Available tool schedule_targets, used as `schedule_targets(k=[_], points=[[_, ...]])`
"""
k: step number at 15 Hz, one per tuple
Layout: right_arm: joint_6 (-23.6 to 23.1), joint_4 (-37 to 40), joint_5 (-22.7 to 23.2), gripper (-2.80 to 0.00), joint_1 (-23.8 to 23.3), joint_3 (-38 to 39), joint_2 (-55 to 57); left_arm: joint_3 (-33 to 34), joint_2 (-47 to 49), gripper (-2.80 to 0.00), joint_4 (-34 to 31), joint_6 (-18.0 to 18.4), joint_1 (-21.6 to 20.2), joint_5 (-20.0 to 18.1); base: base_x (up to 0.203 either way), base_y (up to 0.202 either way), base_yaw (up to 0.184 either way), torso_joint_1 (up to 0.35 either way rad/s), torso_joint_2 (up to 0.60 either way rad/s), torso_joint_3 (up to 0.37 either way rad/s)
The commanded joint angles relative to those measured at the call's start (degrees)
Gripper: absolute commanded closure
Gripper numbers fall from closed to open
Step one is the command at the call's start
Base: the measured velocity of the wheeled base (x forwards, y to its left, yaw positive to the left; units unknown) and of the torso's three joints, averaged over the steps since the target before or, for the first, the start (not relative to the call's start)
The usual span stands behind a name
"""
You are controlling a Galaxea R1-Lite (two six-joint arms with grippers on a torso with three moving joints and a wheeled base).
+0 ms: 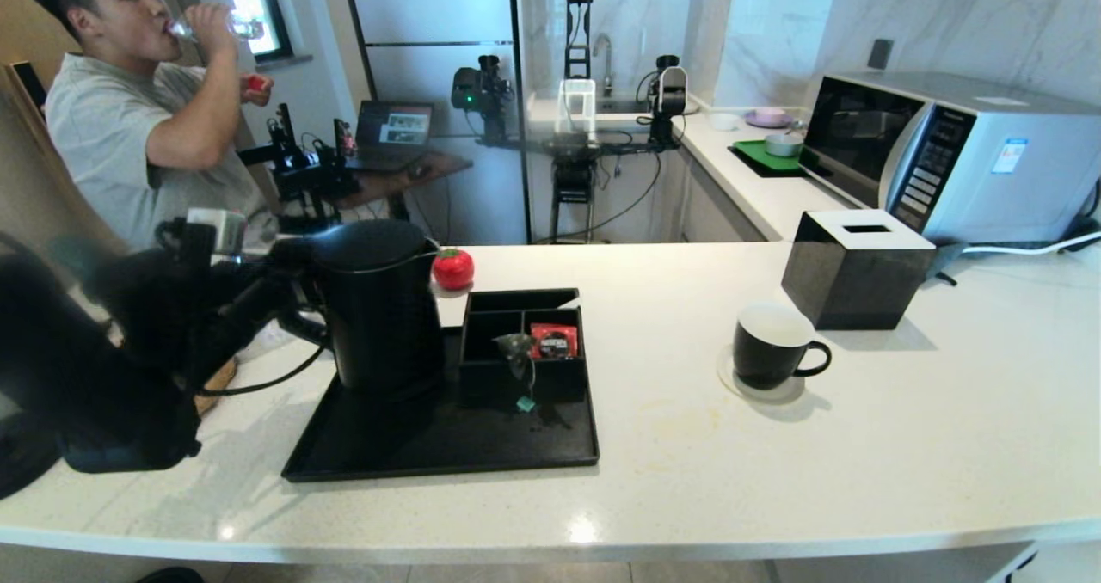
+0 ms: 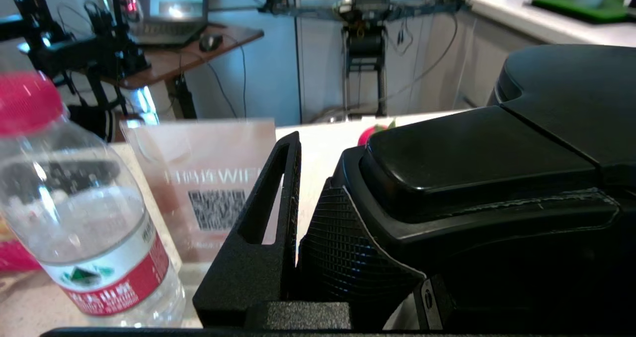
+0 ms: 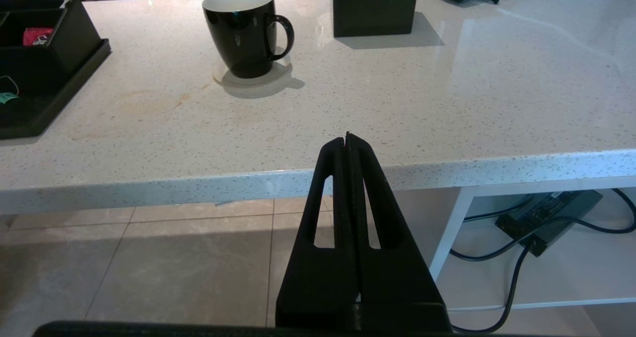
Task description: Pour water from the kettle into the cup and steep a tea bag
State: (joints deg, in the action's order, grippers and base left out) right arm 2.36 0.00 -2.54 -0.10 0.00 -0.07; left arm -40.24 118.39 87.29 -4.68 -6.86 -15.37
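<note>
The tall black kettle (image 1: pixel 378 308) stands at the left end of a black tray (image 1: pixel 430 450). My left gripper (image 1: pixel 284 295) is at its loop handle (image 2: pixel 472 168). Its fingers stand apart, and a strip of counter shows between one finger (image 2: pixel 268 203) and the handle; the other finger is mostly hidden by the handle. The grey tea bag (image 1: pixel 516 346) rests on a black organiser box (image 1: pixel 482 368), its teal tag (image 1: pixel 525 404) hanging onto the tray. The black cup (image 1: pixel 770 345) sits on a clear coaster to the right. My right gripper (image 3: pixel 346 138) is shut and empty, at the counter's front edge.
A red sachet (image 1: pixel 553 340) lies in the organiser. A black tissue box (image 1: pixel 851 269) stands behind the cup, and a microwave (image 1: pixel 946 153) is at the back right. A red-capped bottle (image 2: pixel 84 217) and a QR sign (image 2: pixel 208 178) stand left of the kettle. A red tomato-shaped thing (image 1: pixel 452 268) sits behind the tray.
</note>
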Motion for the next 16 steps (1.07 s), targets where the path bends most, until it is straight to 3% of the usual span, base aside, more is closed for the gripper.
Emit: schedule_targets(k=[1,16], points=[[0.01,0.00,-0.01,0.00,0.01,0.00,0.07,0.25,-2.43,0.00,2.66,-0.15,-0.26,-0.06,0.000,0.000,0.000,0.000,0.00,0.000],[0.01,0.00,-0.01,0.00,0.01,0.00,0.07,2.77,-16.63,0.00,2.66,-4.46,-0.13,-0.71,0.000,0.000,0.000,0.000,0.00,0.000]])
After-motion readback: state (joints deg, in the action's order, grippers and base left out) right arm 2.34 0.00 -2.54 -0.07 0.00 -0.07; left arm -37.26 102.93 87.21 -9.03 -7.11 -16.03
